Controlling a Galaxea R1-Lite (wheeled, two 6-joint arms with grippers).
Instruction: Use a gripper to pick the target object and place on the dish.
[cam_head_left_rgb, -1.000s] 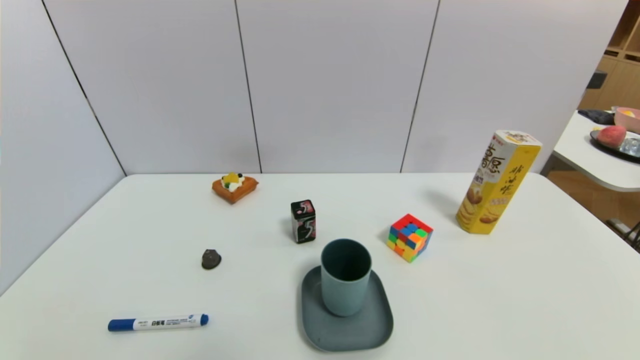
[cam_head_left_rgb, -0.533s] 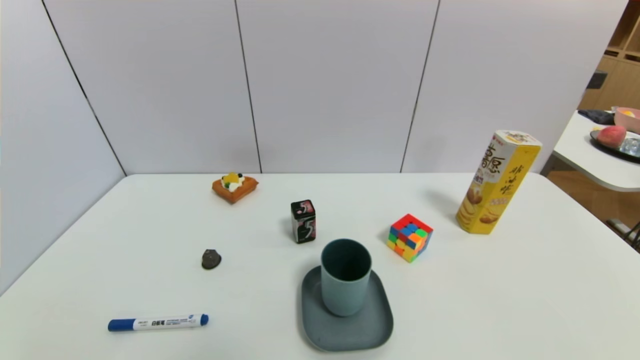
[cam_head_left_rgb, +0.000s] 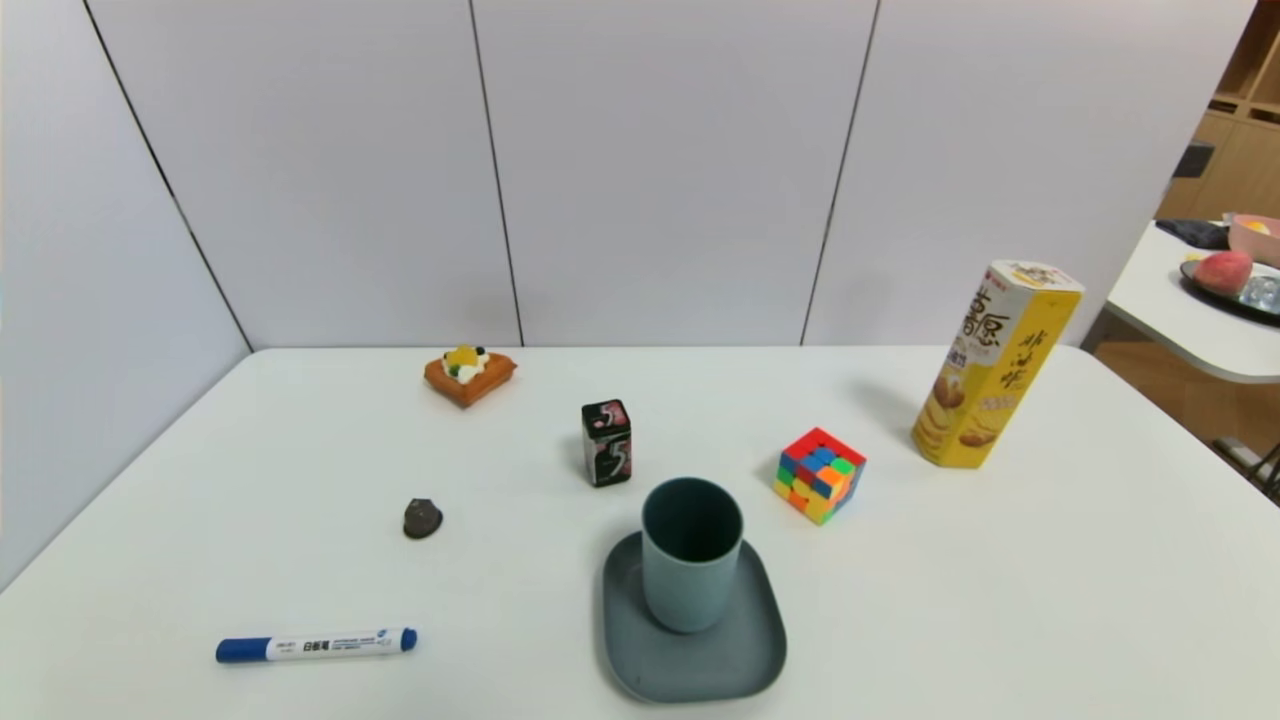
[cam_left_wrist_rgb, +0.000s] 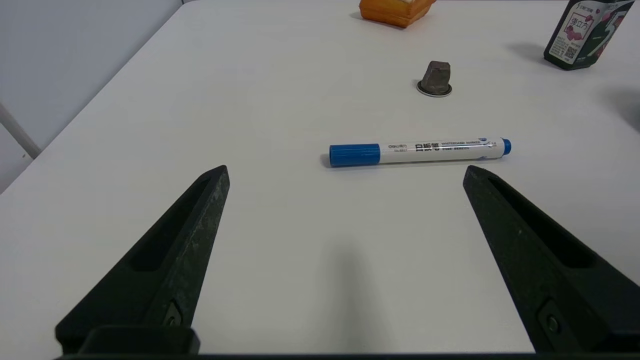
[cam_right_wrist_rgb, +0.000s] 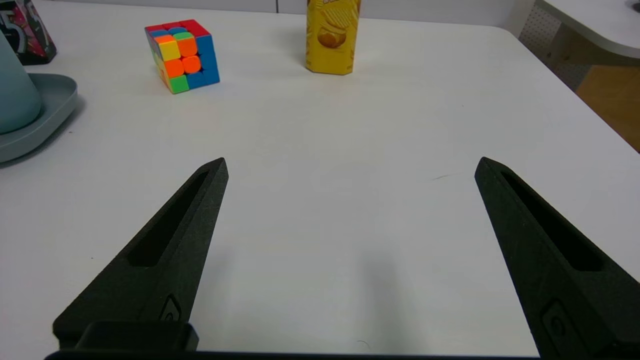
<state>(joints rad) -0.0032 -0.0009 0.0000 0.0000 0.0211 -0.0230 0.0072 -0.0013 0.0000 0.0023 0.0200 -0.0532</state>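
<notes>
Nearest, left tool (cam_left_wrist_rgb: 345, 170) and right tool (cam_right_wrist_rgb: 350, 162) spread wide over white table (cam_head_left_rgb: 1000, 600), gripping nothing. Beyond, upright grey-blue matte plastic cup (cam_head_left_rgb: 691, 555) standing on shallow grey-blue rounded-rectangle dish (cam_head_left_rgb: 700, 660). Farther off, multicoloured Rubik's cube (cam_head_left_rgb: 819, 475), tall yellow snack box (cam_head_left_rgb: 995, 365).

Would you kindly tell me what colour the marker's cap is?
Blue, on a white-barrelled marker; the left wrist view shows it best.
</notes>
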